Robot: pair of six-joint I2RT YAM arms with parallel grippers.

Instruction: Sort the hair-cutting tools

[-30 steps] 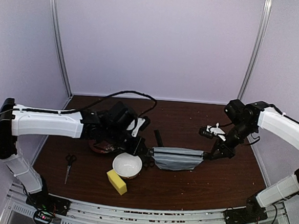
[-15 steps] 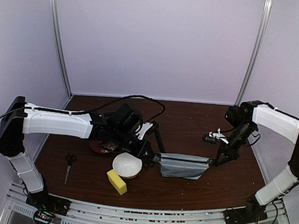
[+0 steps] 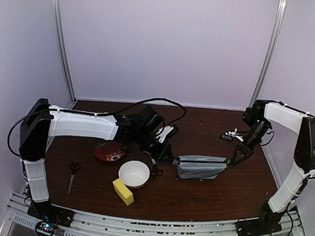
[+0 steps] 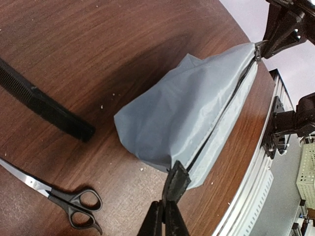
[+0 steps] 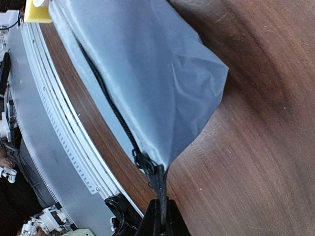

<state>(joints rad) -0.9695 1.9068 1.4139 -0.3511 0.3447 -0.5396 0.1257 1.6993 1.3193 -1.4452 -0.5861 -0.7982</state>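
Note:
A grey zip pouch [image 3: 200,167] hangs stretched between my two grippers, just above the table. My left gripper [image 3: 174,161] is shut on the black tab at its left end [image 4: 177,179]. My right gripper [image 3: 231,162] is shut on the black tab by the zip pull at its right end [image 5: 158,179]. The zip looks closed. One pair of black-handled scissors [image 3: 73,172] lies at the front left. A second pair [image 4: 64,194] lies beside the bowl, under my left wrist. The black comb [image 4: 44,105] lies behind them. No clipper is in view.
A white bowl [image 3: 134,174] stands at front centre with a yellow sponge [image 3: 123,192] in front of it. A red patterned plate [image 3: 109,152] lies behind the bowl, partly under my left arm. The table's front rail [image 3: 155,226] runs well in front of the pouch.
Both grippers have carried the pouch to the right, still stretched between them. My left arm has reached further across the table and the right arm has drawn back toward the right edge.

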